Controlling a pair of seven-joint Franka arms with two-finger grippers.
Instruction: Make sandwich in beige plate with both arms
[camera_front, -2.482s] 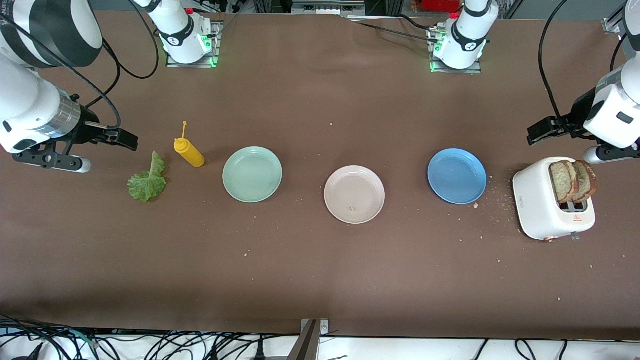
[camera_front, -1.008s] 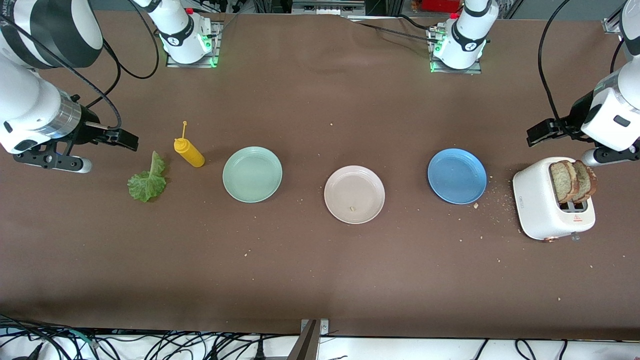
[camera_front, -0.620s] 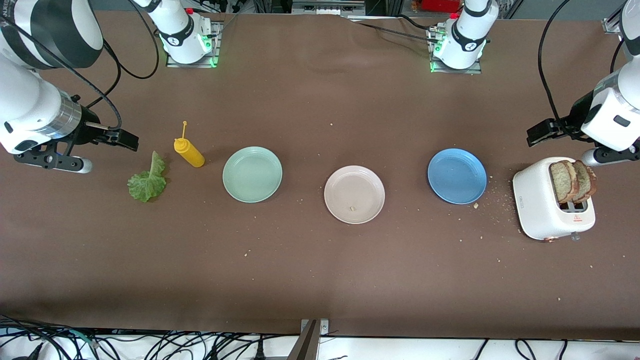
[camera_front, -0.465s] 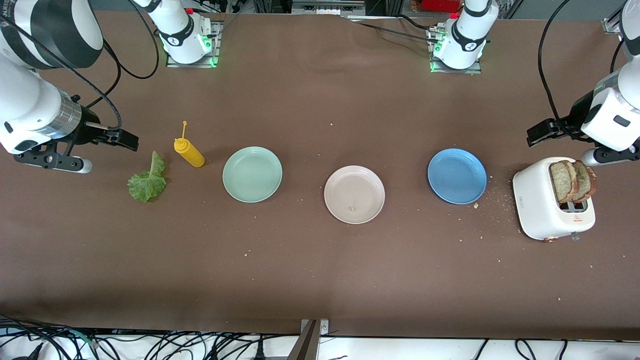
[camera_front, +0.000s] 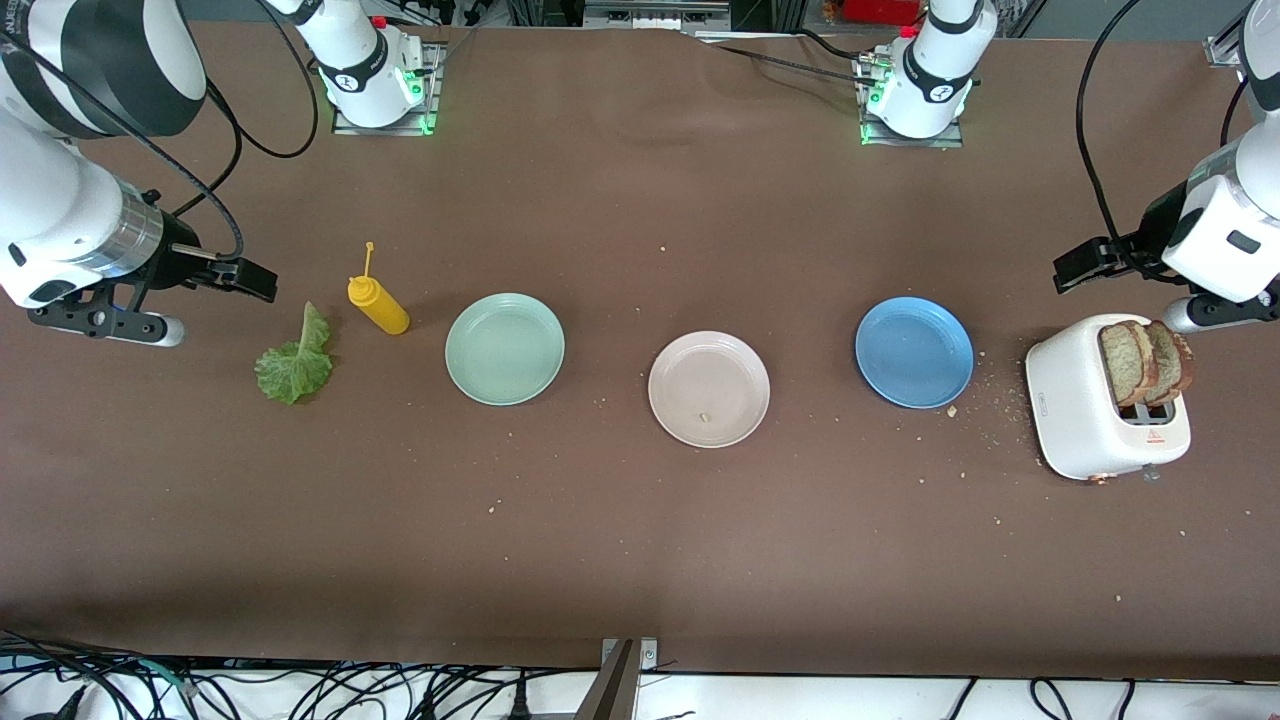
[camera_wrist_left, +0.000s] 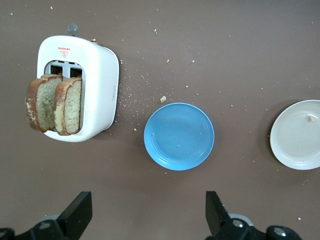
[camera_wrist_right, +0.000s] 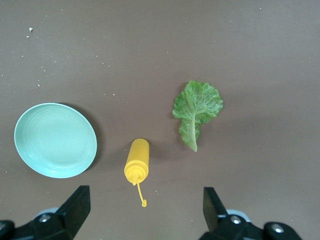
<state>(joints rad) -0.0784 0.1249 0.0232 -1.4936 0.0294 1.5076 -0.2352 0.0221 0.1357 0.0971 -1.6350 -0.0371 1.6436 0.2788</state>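
Brown matte covering spreads across your whole bench (camera_front: 640, 560), dotted with pale crumbs that lie thickest between the blue plate (camera_front: 914, 352) and the white toaster (camera_front: 1100, 410); along the bench's camera-side edge you see a tangle of black cables. Your left gripper (camera_front: 1085, 268) hangs with fingers spread wide and empty, up over the bench just beside the toaster, whose two slices of toast (camera_front: 1145, 360) stand in its slots. From its wrist view the gripper's fingers frame the blue plate, with the toaster off to one side. Your right gripper (camera_front: 240, 278) hangs equally wide and empty over the bench at the right arm's end, close to the lettuce leaf (camera_front: 295, 362) and the yellow squeeze bottle (camera_front: 378, 303), with the mint-green plate (camera_front: 505, 349) a little farther off. The beige plate (camera_front: 709, 389) sits well apart from both grippers, between the mint-green and blue plates, holding only a crumb. Against the earlier frames nothing on the bench has shifted, and both arms have barely moved; they wait.
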